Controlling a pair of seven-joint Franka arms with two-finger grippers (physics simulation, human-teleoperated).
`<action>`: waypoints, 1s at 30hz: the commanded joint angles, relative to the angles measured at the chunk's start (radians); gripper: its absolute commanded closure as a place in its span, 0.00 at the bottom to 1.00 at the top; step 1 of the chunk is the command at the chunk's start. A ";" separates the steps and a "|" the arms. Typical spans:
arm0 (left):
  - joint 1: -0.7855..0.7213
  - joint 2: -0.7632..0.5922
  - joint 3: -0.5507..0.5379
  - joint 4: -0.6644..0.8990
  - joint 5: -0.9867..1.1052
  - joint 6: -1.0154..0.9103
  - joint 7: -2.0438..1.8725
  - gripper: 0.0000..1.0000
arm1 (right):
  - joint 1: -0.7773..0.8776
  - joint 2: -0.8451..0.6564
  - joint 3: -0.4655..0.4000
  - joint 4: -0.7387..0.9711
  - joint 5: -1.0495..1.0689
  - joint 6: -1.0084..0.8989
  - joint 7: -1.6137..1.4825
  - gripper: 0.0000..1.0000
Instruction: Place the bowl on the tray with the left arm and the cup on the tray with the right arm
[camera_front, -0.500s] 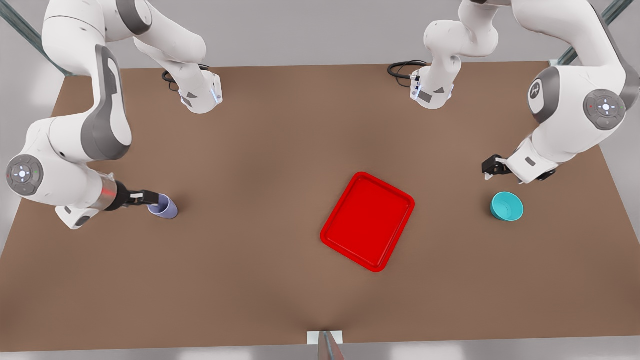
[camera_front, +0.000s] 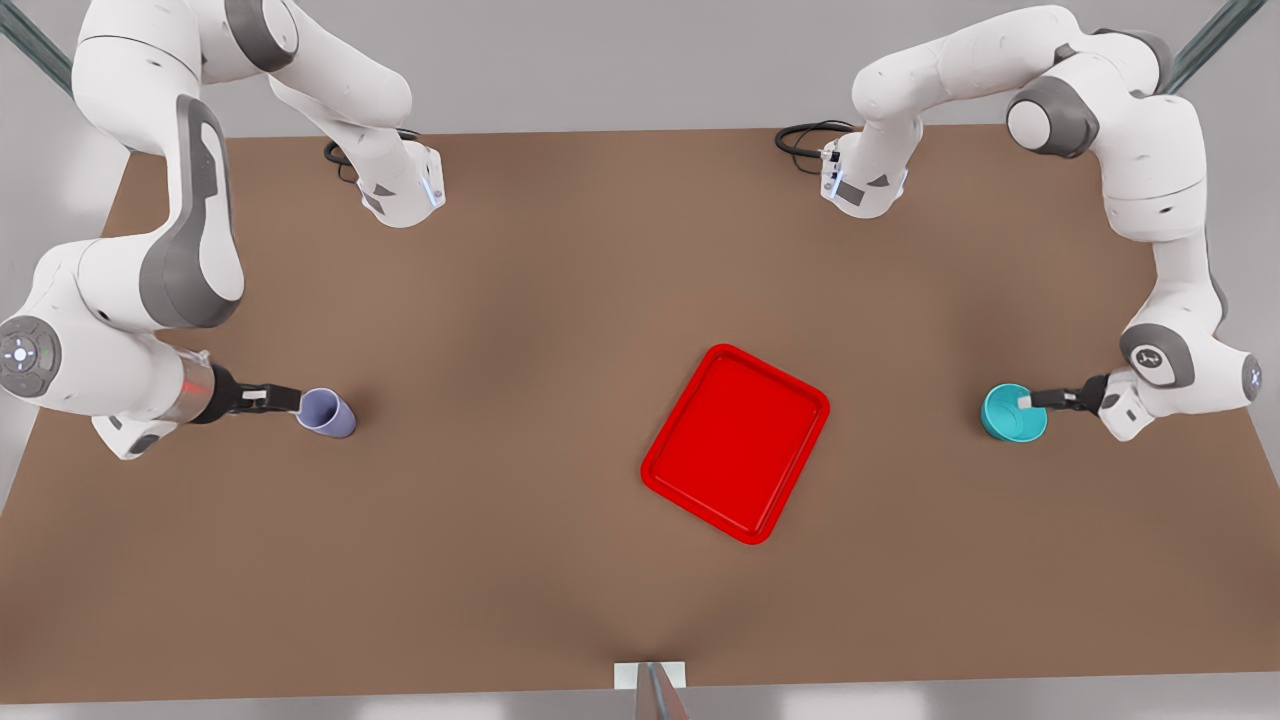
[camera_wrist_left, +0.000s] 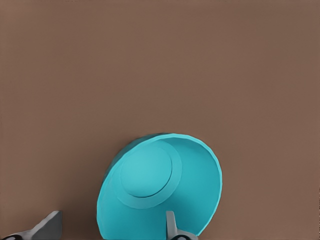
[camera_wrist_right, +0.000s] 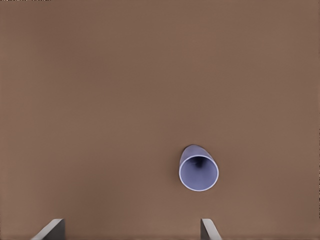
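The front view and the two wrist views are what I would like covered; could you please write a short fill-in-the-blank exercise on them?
1. The left gripper has one finger inside the teal ____.
2. The right gripper is beside the lavender ____.
3. The tray between them is coloured ____.
4. The bowl and the cup both rest on the brown ____.

Missing words: bowl; cup; red; table

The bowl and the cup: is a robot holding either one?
No. The left end effector straddles the bowl's rim, one finger inside, open. The right end effector sits open beside the cup. Both stand on the table.
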 joint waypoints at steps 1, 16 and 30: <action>0.000 0.000 0.000 0.000 -0.037 0.000 0.000 0.00 | 0.002 0.000 0.001 0.000 0.000 0.002 0.000 0.00; 0.000 0.032 0.000 -0.002 -0.049 0.034 -0.086 0.68 | 0.332 -0.161 -0.328 -0.186 -0.005 0.149 -0.002 0.00; -0.330 -0.175 -0.044 0.026 -0.057 -0.087 -0.494 0.79 | 0.332 -0.160 -0.325 -0.187 0.023 0.163 0.000 0.00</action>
